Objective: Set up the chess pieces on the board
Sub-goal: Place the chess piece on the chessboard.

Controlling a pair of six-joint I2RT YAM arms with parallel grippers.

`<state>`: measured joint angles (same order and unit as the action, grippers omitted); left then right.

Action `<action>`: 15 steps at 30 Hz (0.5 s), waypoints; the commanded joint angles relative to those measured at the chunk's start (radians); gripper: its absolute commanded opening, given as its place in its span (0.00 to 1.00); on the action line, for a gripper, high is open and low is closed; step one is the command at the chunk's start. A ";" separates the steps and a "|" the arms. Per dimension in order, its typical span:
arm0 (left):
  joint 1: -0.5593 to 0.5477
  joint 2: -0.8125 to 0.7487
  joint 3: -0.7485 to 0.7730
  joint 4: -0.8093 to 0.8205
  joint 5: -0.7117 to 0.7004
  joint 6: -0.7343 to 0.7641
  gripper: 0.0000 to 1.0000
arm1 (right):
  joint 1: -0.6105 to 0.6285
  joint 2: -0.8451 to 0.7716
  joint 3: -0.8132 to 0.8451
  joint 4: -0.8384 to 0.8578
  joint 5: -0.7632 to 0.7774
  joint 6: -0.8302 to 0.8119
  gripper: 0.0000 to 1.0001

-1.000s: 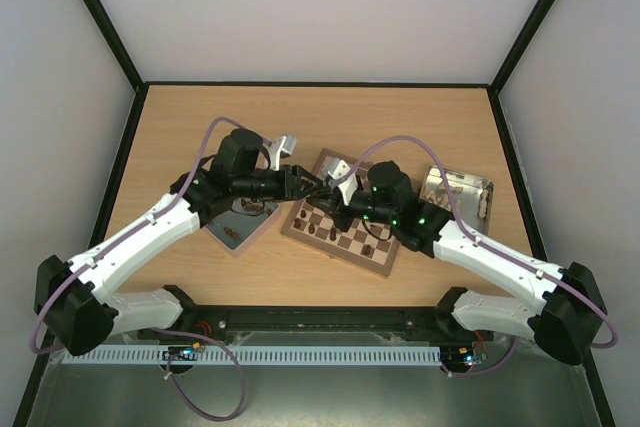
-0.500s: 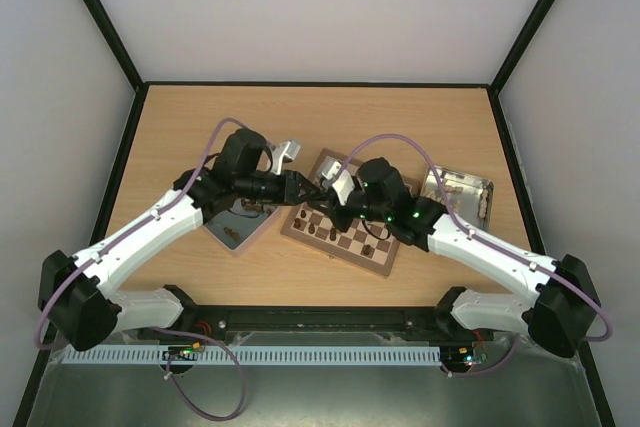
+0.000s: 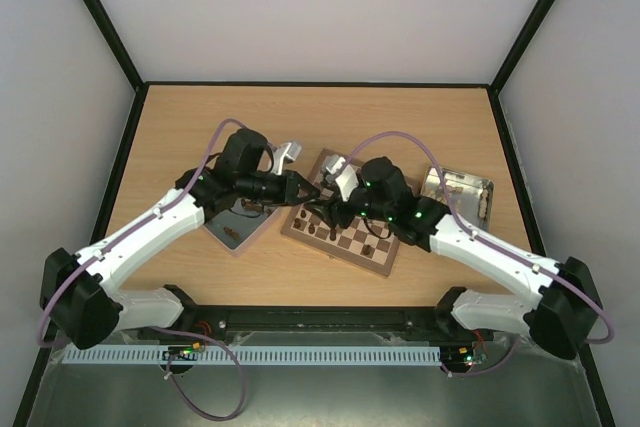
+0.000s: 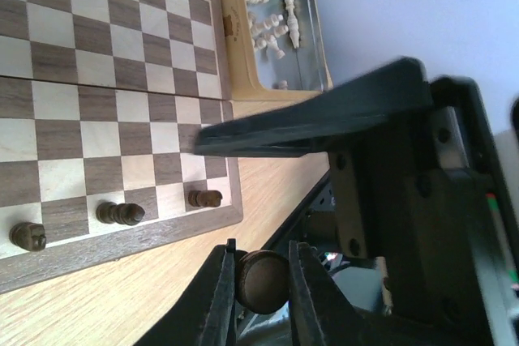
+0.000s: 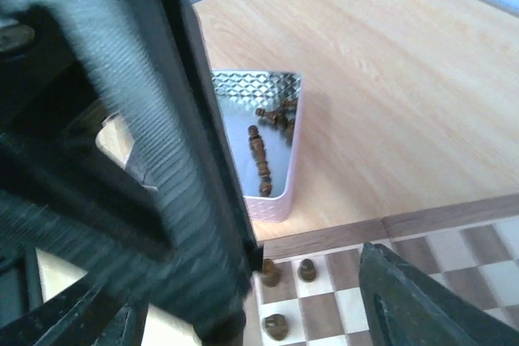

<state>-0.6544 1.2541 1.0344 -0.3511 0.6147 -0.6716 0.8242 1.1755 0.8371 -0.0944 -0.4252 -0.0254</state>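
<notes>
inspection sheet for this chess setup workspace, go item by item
surface: wooden table, no marks seen
job's things: board lies skewed; a few dark chess pieces stand near one edge; more dark ones in the left tray, cream ones in the right tray
clutter: nothing seen
grippers: left gripper shut on a dark piece; right gripper open over the board
cables: purple cables arch above both arms
surroundings: white walls, black frame posts
</notes>
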 commanded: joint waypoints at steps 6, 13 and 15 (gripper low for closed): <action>0.092 -0.077 -0.074 0.209 0.050 -0.238 0.06 | -0.005 -0.267 -0.134 0.211 0.127 0.282 0.85; 0.100 -0.087 -0.131 0.557 0.090 -0.649 0.06 | -0.015 -0.294 -0.179 0.455 0.361 0.964 0.86; 0.100 -0.086 -0.139 0.679 0.090 -0.748 0.07 | -0.034 -0.272 -0.160 0.460 0.382 1.105 0.86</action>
<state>-0.5579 1.1889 0.9165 0.0376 0.6678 -1.1423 0.8143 0.8753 0.6582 0.2401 -0.1699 0.6529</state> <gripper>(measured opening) 0.142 0.862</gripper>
